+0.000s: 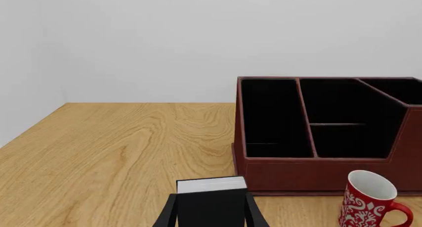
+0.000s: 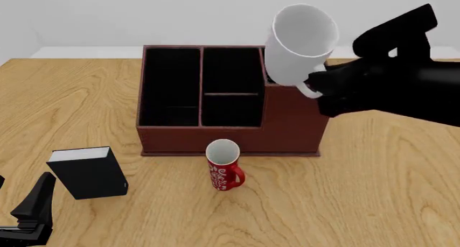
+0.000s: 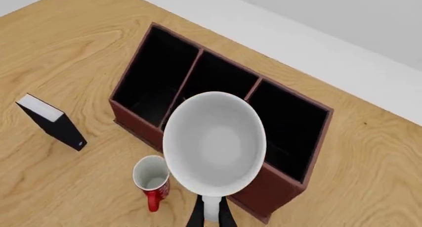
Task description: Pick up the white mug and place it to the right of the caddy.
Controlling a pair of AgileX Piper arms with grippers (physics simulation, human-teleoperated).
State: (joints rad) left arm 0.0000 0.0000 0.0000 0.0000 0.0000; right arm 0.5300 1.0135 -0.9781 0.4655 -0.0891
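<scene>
The white mug [image 2: 300, 42] hangs tilted in the air above the taller right end of the caddy [image 2: 230, 135], its mouth facing the right wrist camera [image 3: 214, 143]. My right gripper [image 2: 315, 88] is shut on the mug's handle, and its fingers [image 3: 223, 217] show just below the mug in the right wrist view. The reddish-brown caddy [image 1: 310, 170] [image 3: 280, 190] stands mid-table with black-lined compartments. My left gripper [image 2: 25, 180] is open and empty at the near left, low over the table, its fingers [image 1: 166, 214] framing the black book.
A small red patterned mug [image 2: 224, 169] [image 1: 369, 200] [image 3: 151, 180] stands upright just in front of the caddy. A black book [image 2: 88, 174] [image 1: 211, 202] [image 3: 53, 120] stands upright at the near left, close ahead of the left gripper. Bare wood lies right of the caddy [image 2: 388, 161].
</scene>
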